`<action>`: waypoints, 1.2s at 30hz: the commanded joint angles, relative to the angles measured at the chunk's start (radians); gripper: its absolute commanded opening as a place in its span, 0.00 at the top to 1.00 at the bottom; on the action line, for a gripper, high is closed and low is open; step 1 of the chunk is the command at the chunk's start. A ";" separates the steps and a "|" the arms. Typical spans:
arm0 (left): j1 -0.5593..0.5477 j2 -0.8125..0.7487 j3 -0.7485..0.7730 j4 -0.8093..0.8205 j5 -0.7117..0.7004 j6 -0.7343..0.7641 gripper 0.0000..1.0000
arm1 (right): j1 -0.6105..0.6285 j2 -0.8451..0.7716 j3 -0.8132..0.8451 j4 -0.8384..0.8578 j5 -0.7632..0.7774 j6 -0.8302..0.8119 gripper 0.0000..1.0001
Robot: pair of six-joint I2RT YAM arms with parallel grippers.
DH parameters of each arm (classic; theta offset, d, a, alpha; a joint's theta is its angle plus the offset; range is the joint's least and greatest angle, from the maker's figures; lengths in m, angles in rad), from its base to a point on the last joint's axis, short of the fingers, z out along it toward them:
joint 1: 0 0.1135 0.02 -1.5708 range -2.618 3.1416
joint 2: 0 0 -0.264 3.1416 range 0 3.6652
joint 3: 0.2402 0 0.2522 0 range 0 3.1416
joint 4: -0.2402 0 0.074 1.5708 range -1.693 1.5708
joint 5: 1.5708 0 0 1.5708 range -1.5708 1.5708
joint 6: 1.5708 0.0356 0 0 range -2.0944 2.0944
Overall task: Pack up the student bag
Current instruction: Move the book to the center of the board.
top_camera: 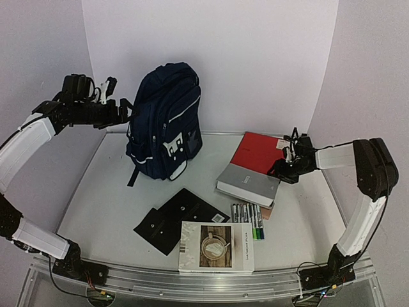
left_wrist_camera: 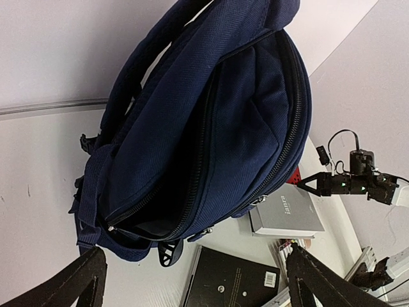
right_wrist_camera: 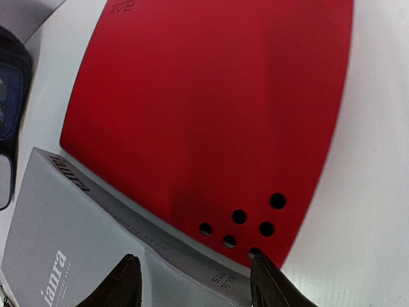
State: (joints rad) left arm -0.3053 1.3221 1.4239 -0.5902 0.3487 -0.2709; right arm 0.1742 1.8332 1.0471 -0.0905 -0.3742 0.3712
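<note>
- One white book (top_camera: 216, 247) with a coffee-cup photo on its cover lies flat nearest the arm bases, in front of the student bag (top_camera: 166, 121) and well apart from it.
- Two flat black pouches (top_camera: 176, 217) overlap each other on the table (top_camera: 108, 192), between the white book and the bag and directly in front of the bag.
- Several markers (top_camera: 248, 220) lie in a row side by side, front-right of the bag, just beside the pouches.
- Grey book (top_camera: 249, 182) lies flat to the right of the bag, with its far edge overlapping the red folder (top_camera: 259, 152).
- Right gripper (right_wrist_camera: 195, 275) hangs over the seam between the grey book and the red folder, right of the bag. Its fingers (right_wrist_camera: 128, 281) are apart with nothing clamped.
- The red folder is flat to the right of the bag, near it, with six dark dots near one corner.
- The bag stands upright at the far side of the table near the back wall, front pocket facing the arms. In the left wrist view a top zipper gapes.
- Left gripper (top_camera: 126, 110) is raised at the bag's upper left side, its claw spread wide and holding nothing. I cannot tell whether it touches the bag.
</note>
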 commanded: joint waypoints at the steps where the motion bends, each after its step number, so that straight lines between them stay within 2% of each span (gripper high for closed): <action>1: 0.015 -0.043 -0.015 0.045 0.013 -0.014 0.02 | 0.071 -0.016 -0.009 0.000 -0.053 0.022 0.46; 8: 0.028 -0.037 -0.029 0.050 0.014 -0.024 0.02 | 0.194 0.035 0.041 0.005 -0.042 0.030 0.49; 12: 0.037 -0.036 -0.032 0.050 0.016 -0.025 0.02 | 0.222 0.008 0.077 -0.004 0.041 -0.001 0.48; 14: 0.042 -0.040 -0.036 0.049 0.016 -0.025 0.02 | 0.223 -0.038 0.080 -0.026 0.144 -0.044 0.43; 18: 0.055 -0.053 -0.046 0.049 0.019 -0.021 0.02 | 0.222 -0.130 0.083 -0.109 0.461 -0.187 0.31; 21: 0.065 -0.057 -0.058 0.061 0.031 -0.020 0.01 | 0.223 -0.143 0.086 -0.143 0.598 -0.297 0.28; 30: 0.094 -0.045 -0.078 0.101 0.083 -0.015 0.01 | 0.224 -0.049 0.133 -0.167 0.736 -0.500 0.24; 36: 0.141 -0.045 -0.105 0.116 0.106 -0.030 0.01 | 0.238 0.000 0.116 -0.164 0.730 -0.544 0.23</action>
State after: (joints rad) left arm -0.1957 1.2961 1.3350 -0.5265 0.4235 -0.2891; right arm 0.3983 1.7999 1.1584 -0.2413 0.3043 -0.1084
